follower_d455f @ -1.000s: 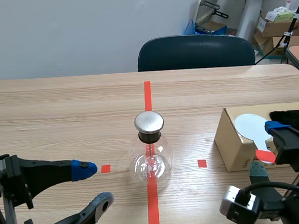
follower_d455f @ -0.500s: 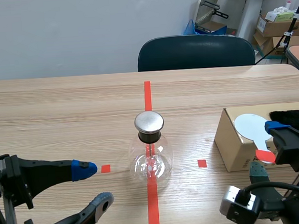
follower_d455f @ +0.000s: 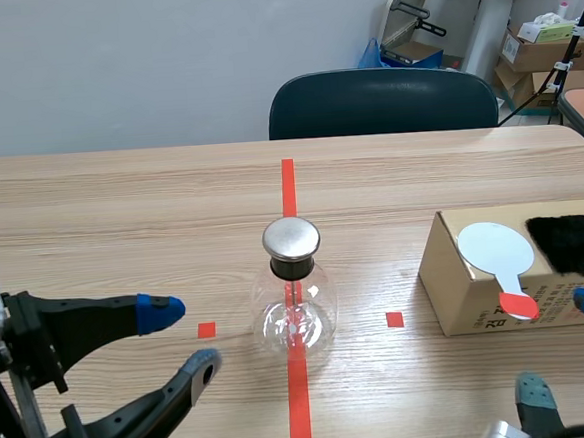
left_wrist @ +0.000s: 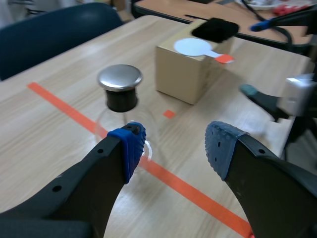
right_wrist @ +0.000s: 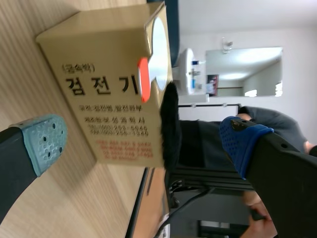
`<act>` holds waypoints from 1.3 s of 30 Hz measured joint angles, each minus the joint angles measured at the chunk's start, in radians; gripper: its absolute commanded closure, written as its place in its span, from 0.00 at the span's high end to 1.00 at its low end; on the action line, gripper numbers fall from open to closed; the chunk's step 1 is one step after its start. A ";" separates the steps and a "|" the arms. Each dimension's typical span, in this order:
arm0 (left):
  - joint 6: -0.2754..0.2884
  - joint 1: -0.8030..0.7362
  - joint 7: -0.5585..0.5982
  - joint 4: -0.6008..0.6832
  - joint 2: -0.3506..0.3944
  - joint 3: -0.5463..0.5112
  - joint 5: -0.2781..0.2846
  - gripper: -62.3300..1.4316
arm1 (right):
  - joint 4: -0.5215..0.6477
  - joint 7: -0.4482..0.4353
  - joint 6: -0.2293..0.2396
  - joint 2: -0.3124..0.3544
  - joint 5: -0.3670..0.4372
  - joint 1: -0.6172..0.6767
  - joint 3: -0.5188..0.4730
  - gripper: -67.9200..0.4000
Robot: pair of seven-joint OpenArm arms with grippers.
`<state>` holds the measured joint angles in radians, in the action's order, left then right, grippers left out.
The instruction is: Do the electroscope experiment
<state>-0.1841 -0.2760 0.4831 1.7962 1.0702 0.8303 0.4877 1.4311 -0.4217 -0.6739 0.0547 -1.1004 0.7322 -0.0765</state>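
The electroscope, a clear glass flask (follower_d455f: 297, 314) with a round metal cap (follower_d455f: 291, 237), stands on the red centre line. My left gripper (follower_d455f: 180, 339) is part open just left of the flask, well above the table; from its wrist the flask's cap (left_wrist: 120, 78) lies ahead of the part-open gripper (left_wrist: 173, 146). A white paddle with a red handle (follower_d455f: 497, 253) and a black fur cloth (follower_d455f: 574, 242) lie on a cardboard box (follower_d455f: 468, 302). My right gripper (follower_d455f: 565, 350) is open, low in front of the box (right_wrist: 114, 109), apart from it.
A dark chair (follower_d455f: 382, 100) stands behind the far table edge. Boxes and equipment (follower_d455f: 541, 46) fill the room's back right. The right arm's fingers (left_wrist: 267, 101) show beside the box (left_wrist: 190, 69) in the left wrist view.
My right gripper has drawn back from the box toward the near table edge, uncovering the paddle's edge and the cloth. The left gripper shifted slightly. Flask unmoved.
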 measured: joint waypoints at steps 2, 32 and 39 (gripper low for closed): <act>-0.030 -0.036 0.000 0.000 -0.027 -0.054 0.000 0.49 | 0.057 0.004 0.055 0.033 0.101 0.046 0.000 0.94; -0.029 -0.278 -0.091 0.000 -0.602 -0.694 -0.259 0.69 | 0.502 -0.055 1.141 0.436 0.981 0.130 -0.187 0.96; -0.029 -0.275 -0.153 0.000 -0.622 -0.695 -0.297 0.69 | 0.502 -0.061 1.283 0.442 0.986 0.093 -0.228 0.96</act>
<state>-0.2127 -0.5507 0.3305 1.7962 0.4480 0.1349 0.1905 1.9327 -0.4828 0.6094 0.4965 -0.1139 0.8257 -0.3046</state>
